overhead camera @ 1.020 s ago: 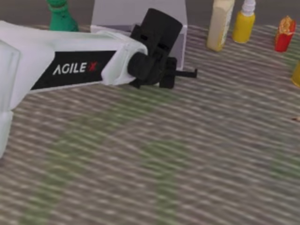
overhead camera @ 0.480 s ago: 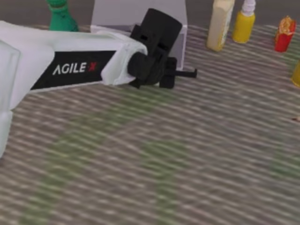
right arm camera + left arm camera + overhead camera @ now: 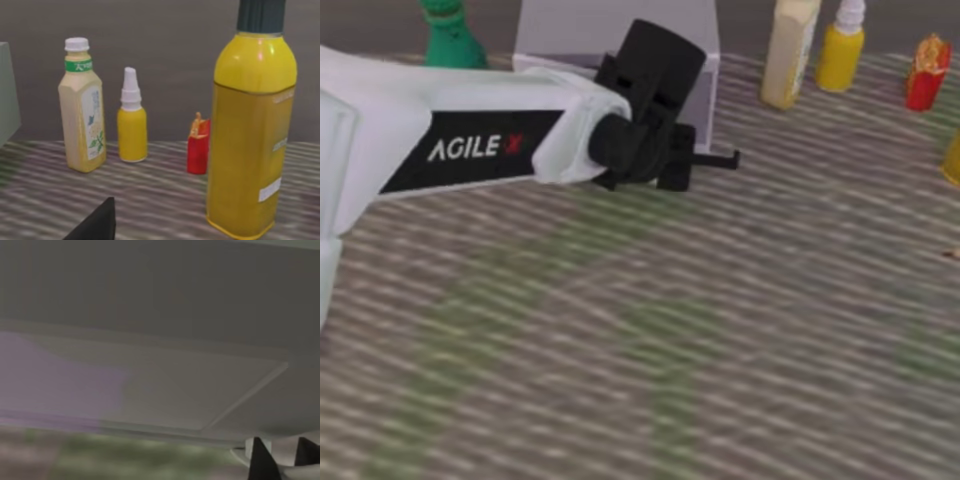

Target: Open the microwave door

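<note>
The light-grey microwave (image 3: 620, 25) stands at the back middle of the table. My left arm reaches in from the left, and its gripper (image 3: 705, 157) is pressed against the microwave's front. In the left wrist view the microwave door (image 3: 190, 390) fills the picture from very close, with a lilac patch on its face. My left gripper (image 3: 282, 460) has its two black fingertips (image 3: 260, 462) close together, with a light-grey part of the door between them. The door's window is hidden by the arm in the top view. Part of my right gripper (image 3: 97, 225) shows dark at the bottom of its own wrist view, in front of the bottles.
A green bottle (image 3: 450, 35) stands left of the microwave. To its right are a cream bottle (image 3: 790, 55), a yellow squeeze bottle (image 3: 840, 50) and a red carton (image 3: 927, 72). A large yellow bottle (image 3: 250, 130) stands close to my right gripper. Striped cloth (image 3: 650, 340) covers the table.
My left arm and gripper have edged slightly to the left, staying against the microwave's front. Nothing else has moved.
</note>
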`<state>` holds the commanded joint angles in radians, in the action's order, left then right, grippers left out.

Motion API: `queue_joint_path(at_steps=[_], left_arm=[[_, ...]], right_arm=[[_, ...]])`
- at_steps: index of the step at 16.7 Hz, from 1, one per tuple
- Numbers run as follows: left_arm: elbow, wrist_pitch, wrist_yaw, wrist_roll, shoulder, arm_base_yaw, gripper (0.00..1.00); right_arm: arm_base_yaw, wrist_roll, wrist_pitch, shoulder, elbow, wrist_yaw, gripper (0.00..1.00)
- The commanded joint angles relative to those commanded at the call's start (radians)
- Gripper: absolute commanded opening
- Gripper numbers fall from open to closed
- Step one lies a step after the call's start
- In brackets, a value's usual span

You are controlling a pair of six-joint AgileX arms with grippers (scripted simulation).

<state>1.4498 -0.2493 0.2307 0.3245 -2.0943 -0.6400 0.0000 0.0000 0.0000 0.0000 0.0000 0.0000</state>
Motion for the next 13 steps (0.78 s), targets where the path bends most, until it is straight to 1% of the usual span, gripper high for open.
queue_joint_path(at_steps=[5,13], left_arm=[[-0.048,0.029,-0.028,-0.043,0.032,0.015,0.0],[-0.049,0.03,-0.029,-0.044,0.033,0.015,0.0]], right_arm=[[0.0,0.0,0.0,0.0,0.0,0.0,1.0],[0.0,0.0,0.0,0.0,0.0,0.0,1.0]])
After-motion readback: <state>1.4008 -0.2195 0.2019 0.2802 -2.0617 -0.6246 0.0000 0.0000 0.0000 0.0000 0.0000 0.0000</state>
